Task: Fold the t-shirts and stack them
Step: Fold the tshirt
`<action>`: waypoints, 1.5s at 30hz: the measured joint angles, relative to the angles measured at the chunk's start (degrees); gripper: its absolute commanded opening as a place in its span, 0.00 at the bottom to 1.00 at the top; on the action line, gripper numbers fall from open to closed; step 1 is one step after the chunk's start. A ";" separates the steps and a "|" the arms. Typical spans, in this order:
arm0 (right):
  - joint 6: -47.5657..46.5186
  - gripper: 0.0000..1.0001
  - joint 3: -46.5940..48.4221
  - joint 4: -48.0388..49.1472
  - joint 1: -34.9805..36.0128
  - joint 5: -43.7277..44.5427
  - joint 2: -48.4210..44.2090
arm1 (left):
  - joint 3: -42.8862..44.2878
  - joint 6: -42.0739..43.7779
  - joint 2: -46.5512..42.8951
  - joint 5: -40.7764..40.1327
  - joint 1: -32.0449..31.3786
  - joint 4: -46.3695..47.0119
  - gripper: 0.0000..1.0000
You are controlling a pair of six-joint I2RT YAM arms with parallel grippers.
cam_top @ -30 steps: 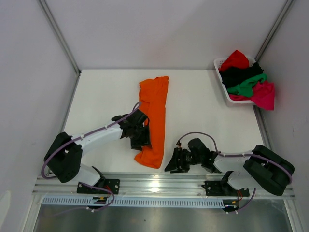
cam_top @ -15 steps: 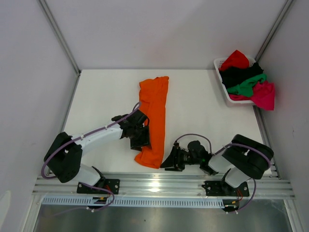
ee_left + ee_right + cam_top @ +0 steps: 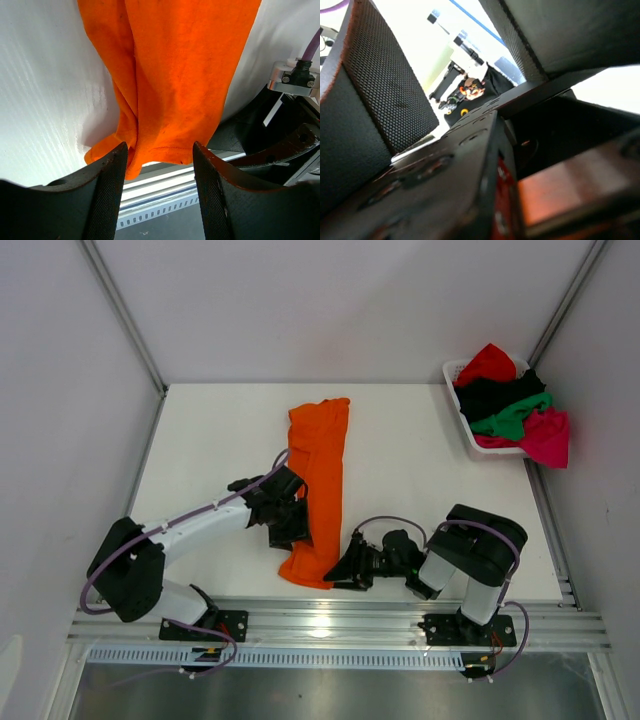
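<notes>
Orange t-shirt (image 3: 318,475) in a long narrow strip, crumpled at the counter's (image 3: 210,440) near edge, left gripper (image 3: 292,531) and right gripper (image 3: 342,569) both open, empty

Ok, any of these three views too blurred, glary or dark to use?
Top external: sharp, evenly lit, a glare spot on the metal rail. Left wrist: crisp, soft shadow beside the orange t-shirt. Right wrist: soft focus, blown-out background, mostly dark.

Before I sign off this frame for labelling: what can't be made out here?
Right wrist view: too close and blurred; nothing beyond the right gripper is readable.
Top view: lower t-shirts hidden under the pile in the basket.
Left wrist view: orange t-shirt, far end cut off by the top edge.
</notes>
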 measured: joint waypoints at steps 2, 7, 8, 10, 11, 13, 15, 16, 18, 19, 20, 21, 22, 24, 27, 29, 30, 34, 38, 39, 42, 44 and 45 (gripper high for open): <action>-0.02 0.56 0.09 -0.11 0.00 0.02 0.00 | 0.00 0.00 -0.04 -0.04 0.00 0.00 0.57; -0.02 0.52 0.66 -0.68 0.00 0.17 0.00 | 0.00 0.00 -0.04 -0.17 0.00 -0.13 0.57; -0.04 0.52 0.72 -0.66 0.00 0.15 0.02 | 0.00 0.02 -0.07 -0.20 0.00 -0.17 0.57; -0.02 0.50 0.96 -0.61 0.00 0.11 0.37 | 0.00 0.02 -0.07 -0.22 0.00 -0.20 0.57; -0.02 0.50 1.16 -0.52 0.02 0.02 0.79 | 0.00 0.02 -0.11 -0.24 0.00 -0.22 0.57; 0.17 0.49 1.62 -0.46 0.02 -0.13 1.70 | -0.02 0.02 -0.22 -0.28 0.00 -0.22 0.57; 0.24 0.50 1.86 -0.28 0.09 -0.13 2.03 | -0.02 0.00 -0.44 -0.44 0.00 -0.22 0.57; 0.31 0.49 1.88 -0.26 0.15 -0.13 2.05 | -0.04 0.00 -0.55 -0.55 0.00 -0.20 0.57; 0.42 0.49 1.90 -0.28 0.33 -0.13 2.08 | -0.13 0.00 -0.72 -0.70 0.00 -0.20 0.57; 0.42 0.48 1.99 -0.31 0.44 -0.13 2.12 | -0.20 0.00 -0.81 -0.72 0.00 -0.20 0.57; 0.42 0.47 2.14 -0.39 0.57 -0.13 2.19 | -0.26 0.00 -0.87 -0.76 0.00 -0.20 0.57; 0.42 0.43 2.32 -0.48 0.70 -0.11 2.29 | -0.35 0.00 -0.87 -0.81 0.00 -0.20 0.57; 0.42 0.41 2.51 -0.48 0.85 -0.13 2.49 | -0.37 0.00 -0.87 -0.83 0.00 -0.22 0.57; 0.44 0.33 2.84 -0.46 1.07 -0.13 2.82 | -0.44 0.02 -0.87 -0.87 0.00 -0.20 0.57; 0.52 0.23 2.95 0.02 1.16 -0.15 3.19 | -0.55 0.00 -0.87 -1.22 0.00 -0.15 0.57; 0.61 0.20 2.95 0.57 1.16 -0.15 3.54 | -0.79 0.00 -0.87 -1.27 0.00 -0.07 0.56; 0.63 0.16 2.95 0.79 1.18 -0.15 3.65 | -0.94 0.00 -0.87 -1.27 0.00 -0.07 0.56; 0.66 0.12 3.02 2.45 1.18 -0.52 4.87 | -1.46 0.00 -0.87 -1.27 0.00 0.00 0.56; 0.83 0.11 3.04 3.65 1.18 -0.83 5.68 | -1.46 0.04 -0.98 -1.55 0.00 -0.24 0.56; 0.87 0.11 3.04 3.87 1.18 -0.94 5.81 | -1.44 0.07 -1.18 -1.73 0.00 -0.59 0.56; 0.98 0.11 3.04 4.24 1.14 -1.18 6.01 | -1.42 0.15 -2.80 -2.69 0.00 -2.32 0.57; 1.05 0.11 3.04 4.28 0.98 -1.40 6.01 | -1.44 0.11 -4.87 -3.26 0.00 -3.67 0.58; 1.05 0.11 3.04 4.28 0.79 -1.57 6.01 | -1.79 0.07 -6.36 -3.41 0.00 -3.91 0.58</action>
